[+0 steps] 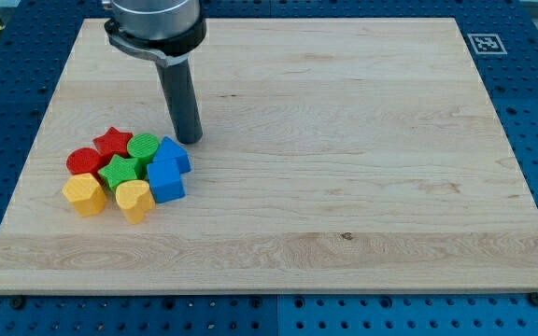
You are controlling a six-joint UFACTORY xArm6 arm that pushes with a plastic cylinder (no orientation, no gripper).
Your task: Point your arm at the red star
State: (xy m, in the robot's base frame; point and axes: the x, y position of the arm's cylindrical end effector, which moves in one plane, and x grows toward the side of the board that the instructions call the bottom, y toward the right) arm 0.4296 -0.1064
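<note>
The red star [112,141] lies at the top left of a tight cluster of blocks on the left part of the wooden board [344,140]. My tip [190,140] rests on the board to the star's right, right beside the cluster, just above the blue blocks. Around the star sit a red round block [83,161], a green round block [143,147] and a green star [120,172].
The cluster also holds two blue blocks [171,153] [166,179], a yellow hexagon-like block [84,195] and a yellow heart-like block [134,200]. A marker tag [486,43] sits off the board's top right corner, on the blue pegboard.
</note>
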